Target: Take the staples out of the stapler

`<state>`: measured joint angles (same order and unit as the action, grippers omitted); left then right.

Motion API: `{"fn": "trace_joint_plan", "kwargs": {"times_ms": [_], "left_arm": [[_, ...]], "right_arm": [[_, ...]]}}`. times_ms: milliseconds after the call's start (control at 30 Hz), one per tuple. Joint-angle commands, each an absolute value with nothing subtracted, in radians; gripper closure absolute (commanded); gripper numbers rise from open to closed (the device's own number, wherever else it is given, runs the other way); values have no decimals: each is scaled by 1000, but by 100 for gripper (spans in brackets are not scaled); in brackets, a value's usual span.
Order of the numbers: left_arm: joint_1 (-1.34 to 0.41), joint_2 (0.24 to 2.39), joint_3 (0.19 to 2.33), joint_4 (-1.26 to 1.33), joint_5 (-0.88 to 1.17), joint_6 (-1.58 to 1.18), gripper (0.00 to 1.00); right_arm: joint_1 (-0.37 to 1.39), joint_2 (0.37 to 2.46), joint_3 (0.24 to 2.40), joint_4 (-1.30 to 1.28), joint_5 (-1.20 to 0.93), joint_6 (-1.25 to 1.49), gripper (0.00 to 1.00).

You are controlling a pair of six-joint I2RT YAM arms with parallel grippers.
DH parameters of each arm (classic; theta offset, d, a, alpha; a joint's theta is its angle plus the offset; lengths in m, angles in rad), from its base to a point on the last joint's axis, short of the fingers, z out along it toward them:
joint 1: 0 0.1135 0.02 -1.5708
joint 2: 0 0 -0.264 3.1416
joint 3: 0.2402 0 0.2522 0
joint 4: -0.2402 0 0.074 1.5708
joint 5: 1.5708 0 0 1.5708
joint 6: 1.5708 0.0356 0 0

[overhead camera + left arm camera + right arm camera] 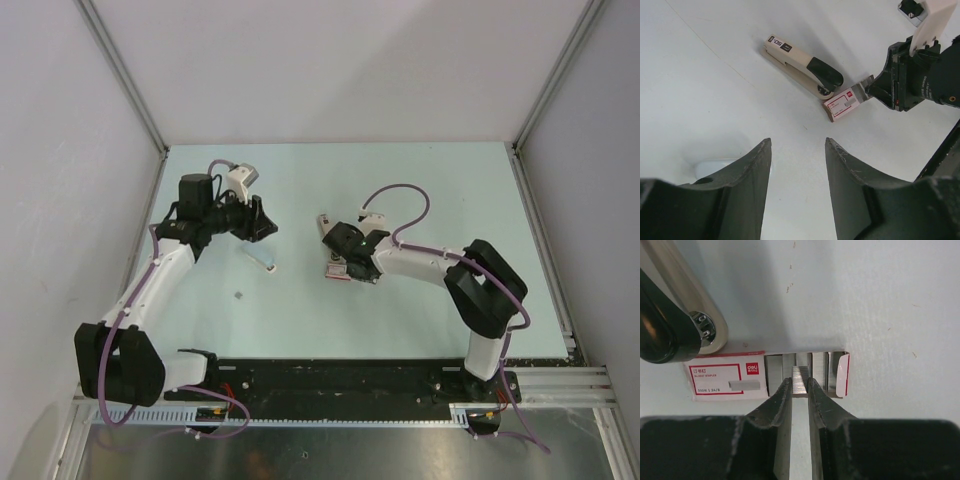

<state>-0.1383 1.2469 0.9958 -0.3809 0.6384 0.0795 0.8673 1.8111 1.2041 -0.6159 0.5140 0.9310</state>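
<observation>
Right fingers (779,407) pinch a staple strip (800,377) in the box (715,382); left fingers (747,180) hang half-open, empty. Stapler (795,62) lies on the bench (700,90) beside it: seemingly light, rigid, slick; I'd grip its beige body.

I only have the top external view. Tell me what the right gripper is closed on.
Observer: The right gripper pinches a staple strip inside the open red-and-white box.
Operator: Describe the stapler.
Observer: It lies closed beside that box, and neither gripper is on it.
Operator: Check the left gripper.
Observer: It is open and holds nothing, pointing toward the stapler.
</observation>
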Motion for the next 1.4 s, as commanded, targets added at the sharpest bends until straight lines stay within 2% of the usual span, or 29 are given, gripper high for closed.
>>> {"fn": "trace_joint_plan", "kwargs": {"times_ms": [0,1233,1367], "left_arm": [[-143,1223,992,-376,659,136,48],[-147,1199,983,-383,646,149,48],[-148,1201,983,-385,644,149,48]], "right_arm": [[860,1833,1246,-632,522,921,100],[868,1822,1230,-660,511,919,100],[870,1821,1226,-652,502,913,96]]}}
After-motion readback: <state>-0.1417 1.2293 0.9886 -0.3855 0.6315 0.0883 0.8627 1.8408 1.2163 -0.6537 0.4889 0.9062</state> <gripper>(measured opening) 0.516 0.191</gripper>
